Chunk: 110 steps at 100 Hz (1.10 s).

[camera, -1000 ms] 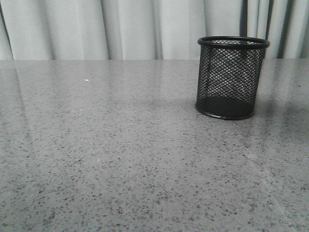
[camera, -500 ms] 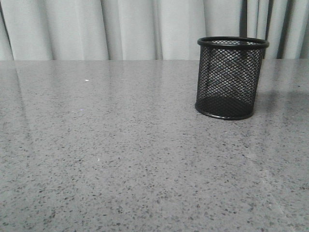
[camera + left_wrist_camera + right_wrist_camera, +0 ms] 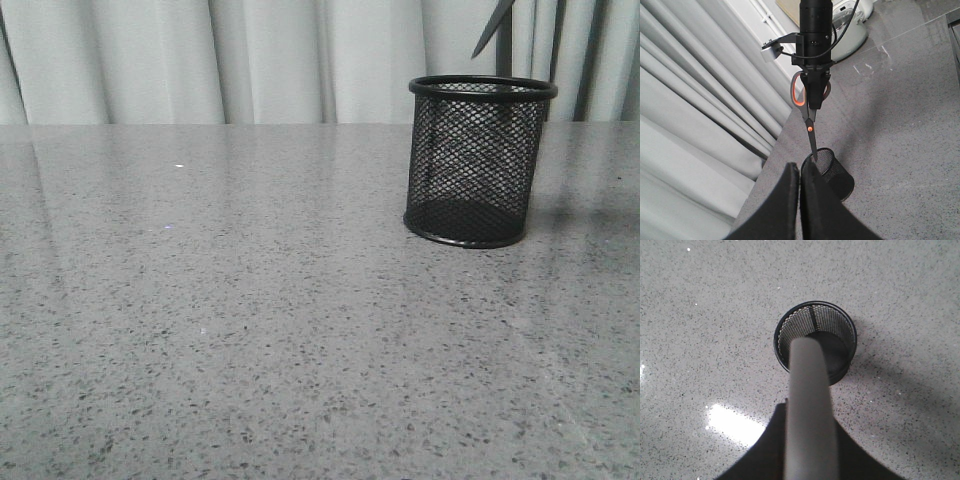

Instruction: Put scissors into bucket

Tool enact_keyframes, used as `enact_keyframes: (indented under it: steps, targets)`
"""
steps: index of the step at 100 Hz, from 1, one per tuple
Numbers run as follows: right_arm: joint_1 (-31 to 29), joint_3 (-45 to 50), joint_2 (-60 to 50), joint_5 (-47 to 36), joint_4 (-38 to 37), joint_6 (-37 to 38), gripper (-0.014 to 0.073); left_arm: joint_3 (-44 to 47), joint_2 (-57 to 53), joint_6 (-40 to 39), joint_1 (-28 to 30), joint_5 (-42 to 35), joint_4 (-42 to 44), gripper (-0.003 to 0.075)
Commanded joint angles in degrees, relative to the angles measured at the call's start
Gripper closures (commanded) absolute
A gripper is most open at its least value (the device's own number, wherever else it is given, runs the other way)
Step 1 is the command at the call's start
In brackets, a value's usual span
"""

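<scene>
One bucket (image 3: 480, 160) stands upright, far right in your front view; blade tip above its rim. Left wrist view: right gripper (image 3: 813, 102) clamps scissors (image 3: 809, 117) point-down for dropping; left gripper (image 3: 799, 172) closed, empty. Right wrist view: bucket directly beneath.

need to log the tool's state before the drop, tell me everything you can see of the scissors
The scissors hang point-down, blades closed, gripped at the handles by the right end effector. Handles look dark grey plastic with orange-lined finger loops; an orange dot marks the pivot; the blades look dark and taper narrow. The tip sits just over the rim of the bucket, not yet inside, in the front view. Nothing else touches them.
</scene>
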Motion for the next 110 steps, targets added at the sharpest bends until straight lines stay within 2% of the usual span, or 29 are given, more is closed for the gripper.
enact_keyframes:
  steps: [1, 32, 39, 46, 52, 58, 59, 64, 74, 89, 96, 103, 107, 108, 110]
  targets:
    - [-0.3, -1.2, 1.3, 2.2, 0.1, -0.1, 0.0657, 0.2, 0.5, -0.8, -0.3, -5.3, -1.3, 0.0741]
    - [-0.3, -1.2, 10.7, 1.7, 0.1, -0.7, 0.0655, 2.4, 0.5, -0.8, -0.3, -5.4, -2.3, 0.0741]
    - [-0.3, -1.2, 11.8, 1.7, 0.1, -0.7, 0.0612, 2.4, 0.5, -0.8, -0.3, -5.4, -2.3, 0.0741]
    - [-0.3, -1.2, 12.5, 1.5, 0.1, -0.7, 0.0498, 2.4, 0.5, -0.8, -0.3, -5.4, -2.3, 0.0741]
    - [-0.3, -1.2, 12.6, 0.7, 0.1, -0.7, 0.033, 2.4, 0.5, -0.8, -0.3, -5.4, -2.3, 0.0741]
    - [-0.3, -1.6, 12.6, -0.3, 0.1, -0.7, 0.0209, 2.4, 0.5, -0.8, -0.3, -5.4, -2.3, 0.0741]
    - [-0.3, -1.7, 12.6, -0.5, 0.1, -0.7, 0.0162, 2.4, 0.5, -0.8, -0.3, -5.4, -2.3, 0.0741]
    - [-0.3, -2.9, 12.6, -1.3, 0.0, -0.7, 0.0074, 2.4, 0.5, -0.8, -0.3, -5.4, -2.3, 0.0741]
    - [-0.3, -7.1, 12.6, -2.0, -0.4, -1.4, -0.0003, 2.4, 0.5, -1.0, -0.3, -6.1, -1.0, 0.0741]
    - [-0.3, -15.6, 12.6, -1.6, -1.6, -1.7, 0.0002, 2.4, 0.5, -6.5, -0.3, -10.4, 4.5, 0.0741]
    - [-0.3, -18.9, 12.5, -0.9, -1.5, -1.7, 0.0052, 2.4, 0.5, -10.8, -0.3, -13.0, 8.8, 0.0741]
    - [-0.3, -20.7, 12.0, 0.2, -0.3, -1.7, 0.021, 2.5, 0.5, -16.4, -0.3, -14.8, 14.5, 0.0741]
    - [-0.3, -20.8, 11.2, 1.0, 0.3, -1.7, 0.0335, 2.6, 0.5, -20.1, -0.3, -15.2, 17.8, 0.0741]
    - [-0.3, -20.8, 10.7, 1.4, 0.4, -1.7, 0.0419, 2.9, 0.3, -21.7, -0.3, -15.3, 19.2, 0.0741]
    - [-0.3, -20.8, 10.3, 1.8, 0.4, -1.8, 0.0476, 3.1, 0.2, -23.4, -0.3, -15.5, 20.7, 0.0741]
